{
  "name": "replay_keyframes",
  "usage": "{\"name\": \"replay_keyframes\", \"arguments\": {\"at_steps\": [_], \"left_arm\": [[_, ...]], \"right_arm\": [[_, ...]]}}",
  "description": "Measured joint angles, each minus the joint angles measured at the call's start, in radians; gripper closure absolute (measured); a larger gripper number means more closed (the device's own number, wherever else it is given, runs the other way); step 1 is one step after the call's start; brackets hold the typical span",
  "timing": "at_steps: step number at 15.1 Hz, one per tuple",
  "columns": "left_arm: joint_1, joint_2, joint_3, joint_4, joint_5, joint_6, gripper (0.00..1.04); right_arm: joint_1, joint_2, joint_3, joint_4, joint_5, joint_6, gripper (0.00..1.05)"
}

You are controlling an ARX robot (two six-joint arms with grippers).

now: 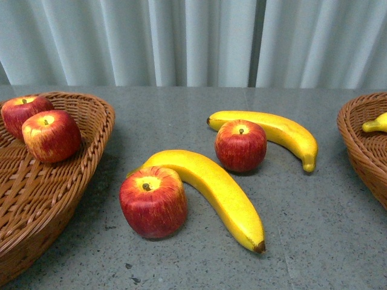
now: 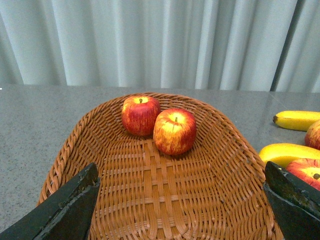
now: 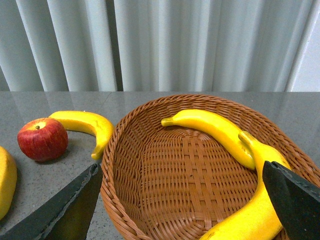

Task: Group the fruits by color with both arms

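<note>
On the grey speckled surface (image 1: 320, 229) a glossy red apple (image 1: 153, 202) sits nearest, touching the inner curve of a long yellow banana with a dark tip (image 1: 224, 193). Farther back, a second red apple (image 1: 240, 145) rests against a second curved banana (image 1: 284, 133). At the left a brown woven wicker basket (image 1: 36, 199) holds a rear apple (image 1: 19, 113) and a front apple (image 1: 51, 136), which touch. At the right edge a partly visible wicker basket (image 1: 363, 151) shows a yellow banana end (image 1: 376, 124), before pale pleated curtains (image 1: 181, 42).
</note>
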Motion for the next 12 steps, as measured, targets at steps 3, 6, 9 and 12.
{"name": "replay_keyframes", "arguments": {"at_steps": [3, 6, 9, 12], "left_arm": [[0.0, 0.0, 0.0, 0.0, 0.0, 0.0, 0.07], [0.0, 0.0, 0.0, 0.0, 0.0, 0.0, 0.07], [0.0, 0.0, 0.0, 0.0, 0.0, 0.0, 0.07], [-0.082, 0.231, 0.135, -0.217, -0.415, -0.198, 0.07]], "right_arm": [[0.0, 0.0, 0.0, 0.0, 0.0, 0.0, 0.06], [0.0, 0.0, 0.0, 0.0, 0.0, 0.0, 0.06], [0.0, 0.0, 0.0, 0.0, 0.0, 0.0, 0.06], [0.0, 0.0, 0.0, 0.002, 0.0, 0.0, 0.06]]}}
